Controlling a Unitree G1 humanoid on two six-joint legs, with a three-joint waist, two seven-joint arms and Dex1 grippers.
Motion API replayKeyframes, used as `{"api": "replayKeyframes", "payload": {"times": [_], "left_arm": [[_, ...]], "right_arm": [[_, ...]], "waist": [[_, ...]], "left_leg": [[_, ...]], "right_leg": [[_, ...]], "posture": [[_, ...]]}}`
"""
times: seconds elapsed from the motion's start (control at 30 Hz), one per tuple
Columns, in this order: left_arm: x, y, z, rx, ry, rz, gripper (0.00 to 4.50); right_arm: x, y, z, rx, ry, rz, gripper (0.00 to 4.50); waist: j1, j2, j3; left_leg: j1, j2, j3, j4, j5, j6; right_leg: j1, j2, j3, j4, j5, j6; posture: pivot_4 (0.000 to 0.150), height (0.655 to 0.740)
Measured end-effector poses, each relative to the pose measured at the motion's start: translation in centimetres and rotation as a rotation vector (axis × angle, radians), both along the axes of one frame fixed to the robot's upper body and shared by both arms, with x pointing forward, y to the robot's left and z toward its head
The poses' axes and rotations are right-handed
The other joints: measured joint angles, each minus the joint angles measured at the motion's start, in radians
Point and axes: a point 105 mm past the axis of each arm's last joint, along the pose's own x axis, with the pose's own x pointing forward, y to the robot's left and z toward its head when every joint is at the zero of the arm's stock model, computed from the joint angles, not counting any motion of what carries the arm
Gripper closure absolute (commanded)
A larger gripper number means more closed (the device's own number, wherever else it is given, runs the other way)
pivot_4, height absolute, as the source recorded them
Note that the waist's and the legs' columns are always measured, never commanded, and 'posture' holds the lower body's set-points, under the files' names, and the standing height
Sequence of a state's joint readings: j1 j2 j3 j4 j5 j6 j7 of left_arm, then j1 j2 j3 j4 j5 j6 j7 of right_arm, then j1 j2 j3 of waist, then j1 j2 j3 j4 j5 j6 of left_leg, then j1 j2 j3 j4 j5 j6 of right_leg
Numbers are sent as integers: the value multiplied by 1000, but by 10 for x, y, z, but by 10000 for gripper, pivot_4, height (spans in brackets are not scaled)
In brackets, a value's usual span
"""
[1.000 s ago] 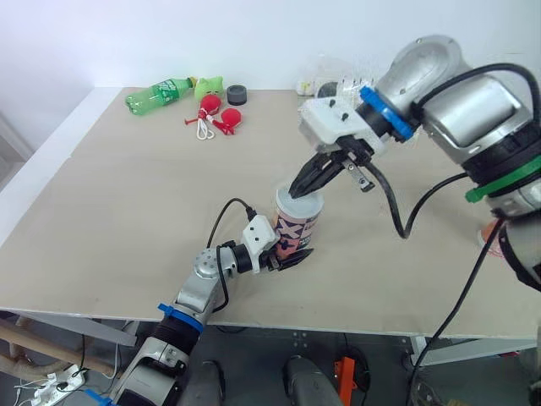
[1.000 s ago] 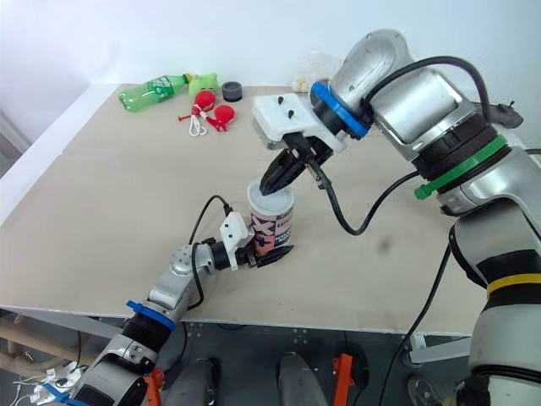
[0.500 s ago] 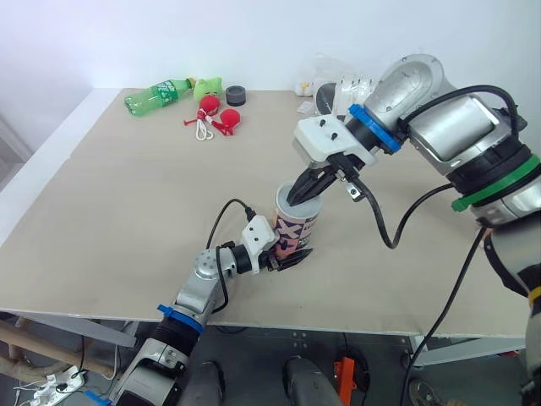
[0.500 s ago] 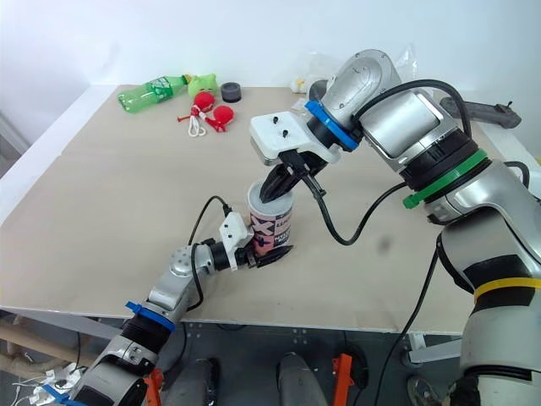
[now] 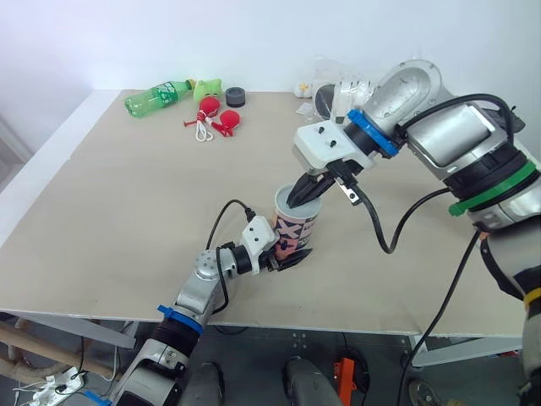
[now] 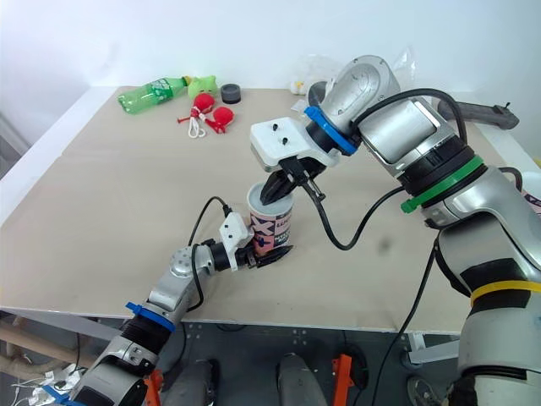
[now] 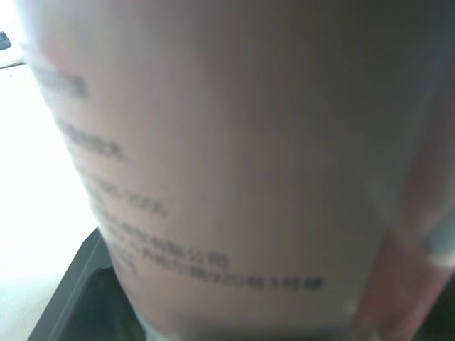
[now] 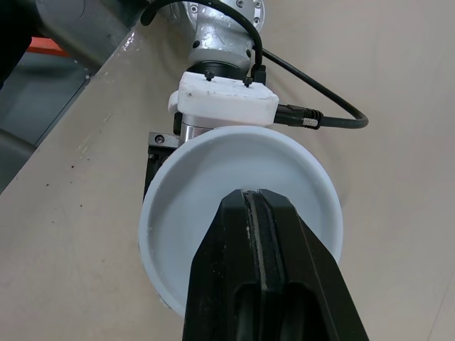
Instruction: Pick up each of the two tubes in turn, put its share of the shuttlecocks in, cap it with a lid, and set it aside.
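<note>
The right gripper (image 5: 297, 194) has its two black fingers pressed together with nothing between them, the tips resting in the dished top of the white lid (image 8: 213, 185). Over the last second it has sunk a little lower and its arm has swung in, so the tips now bear down on the lid rather than just meeting it. Beneath, the tube (image 5: 296, 233) stands upright close to the near edge of the table (image 5: 127, 194), clamped round its lower wall by the left gripper (image 5: 286, 254). I judge the capping step nearly done: the lid looks seated, and setting this tube aside comes next. A green bottle (image 5: 159, 93) and red toys (image 5: 218, 117) lie well apart at the far left.
</note>
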State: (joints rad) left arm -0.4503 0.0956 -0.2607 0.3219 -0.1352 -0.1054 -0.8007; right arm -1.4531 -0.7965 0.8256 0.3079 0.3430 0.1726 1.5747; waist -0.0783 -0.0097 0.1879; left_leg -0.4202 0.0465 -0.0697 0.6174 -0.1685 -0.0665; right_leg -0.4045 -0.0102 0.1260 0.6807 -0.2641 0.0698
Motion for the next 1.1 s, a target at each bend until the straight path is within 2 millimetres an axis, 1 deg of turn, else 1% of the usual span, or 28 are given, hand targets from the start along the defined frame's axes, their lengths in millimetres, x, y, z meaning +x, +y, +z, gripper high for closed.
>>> {"api": "replayKeyframes", "payload": {"times": [0.33, 0.47, 0.57, 0.6, 0.67, 0.73, 0.77, 0.8, 0.83, 0.87, 0.93, 0.97, 1.0, 1.03, 1.07, 1.1], "left_arm": [[0, 0, -1, 2, 3, 0, 13667], [0, 0, -1, 2, 0, 0, 13667], [0, 0, 1, 0, -3, -1, 13667], [-1, 0, 2, -1, -5, -2, 13667], [-1, 0, 2, -2, -6, -5, 13667], [-2, -1, 2, -3, -6, -8, 13667], [-3, -1, 2, -3, -6, -8, 13667], [-3, 0, 2, -3, -7, -9, 13667], [-3, 0, 2, -3, -6, -7, 13667], [-4, 1, 2, -4, -2, -6, 13667], [-4, 2, 2, -5, 1, -4, 13667], [-5, 3, 2, -8, 4, -4, 5066], [-5, 3, 1, -9, 9, -6, 2516], [-6, 5, -2, -4, 17, -2, 554], [-6, 7, -6, -1, 33, 5, 554], [-6, 8, -6, 0, 33, 4, 554]], "right_arm": [[0, 0, 0, 6, 13, -18, 44572], [0, -2, 1, 52, 58, -46, 44572], [-4, 1, 7, 149, 126, -60, 44572], [-5, 1, 13, 211, 156, -65, 38439], [-9, -3, 35, 351, 167, -79, 30321], [-13, -10, 50, 469, 149, -95, 20831], [-14, -15, 54, 518, 148, -119, 16088], [-14, -22, 54, 564, 158, -153, 10413], [-13, -29, 51, 600, 178, -195, 6791], [-10, -41, 45, 656, 212, -266, 999], [-7, -56, 35, 704, 241, -360, 360], [-7, -64, 29, 721, 248, -407, 0], [-10, -76, 19, 750, 239, -472, 0], [-10, -79, 12, 756, 248, -498, 0], [-12, -84, 4, 778, 258, -541, 0], [-13, -87, -3, 801, 265, -577, 0]], "waist": [[0, -2, -3], [0, -2, -3], [0, -2, -2], [1, -2, -1], [2, -2, 0], [3, -3, 0], [4, -3, 0], [4, -3, 0], [4, -3, 0], [4, -3, 0], [4, -3, 0], [4, -3, 0], [5, -3, 0], [3, -3, 0], [0, -3, 0], [-1, -2, 0]], "left_leg": [[0, 0, 0, 0, 0, 0], [-1, 0, 0, -1, 0, 0], [-2, 0, 0, -1, 0, 0], [-3, 0, 0, -1, 0, 0], [-4, 0, -1, -1, 0, 0], [-4, 0, -1, -1, -1, 1], [-4, 0, -1, -1, -1, 1], [-4, 0, -1, -1, -1, 2], [-4, 0, -1, -1, -1, 2], [-4, 0, -1, -1, -1, 2], [-4, 0, -1, -1, -1, 2], [-4, 0, -1, -1, -1, 2], [-4, 0, -1, -1, -1, 2], [-3, 0, -1, -1, -2, 2], [-3, 0, 0, -1, -2, 3], [-3, 0, 0, -1, -2, 3]], "right_leg": [[0, 0, 0, 0, 0, 0], [-1, 0, 0, 0, 0, 0], [-2, 0, 0, 0, -1, 0], [-2, 0, 0, 0, 0, 0], [-3, 0, 0, 0, -1, 0], [-2, 0, -1, 0, -2, -1], [-2, 0, -1, 0, -2, -1], [-2, 0, -2, 0, -2, -1], [-2, 0, -1, 0, -2, -1], [-2, 0, -1, 0, -2, -1], [-2, 0, -1, 0, -2, -1], [-2, 0, -1, 0, -2, -1], [-2, 0, -2, 0, -3, -1], [-2, 0, -1, 0, -3, -1], [-2, 0, 0, 0, -3, -1], [-2, 0, 0, 0, -3, -1]], "posture": [[1500, 7400], [1500, 7400], [1500, 7400], [1500, 7400], [1500, 7400], [1500, 7400], [1500, 7400], [1500, 7400], [1500, 7400], [1500, 7400], [1500, 7400], [1500, 7400], [1500, 7400], [1500, 7400], [1500, 7400], [1500, 7400]]}}
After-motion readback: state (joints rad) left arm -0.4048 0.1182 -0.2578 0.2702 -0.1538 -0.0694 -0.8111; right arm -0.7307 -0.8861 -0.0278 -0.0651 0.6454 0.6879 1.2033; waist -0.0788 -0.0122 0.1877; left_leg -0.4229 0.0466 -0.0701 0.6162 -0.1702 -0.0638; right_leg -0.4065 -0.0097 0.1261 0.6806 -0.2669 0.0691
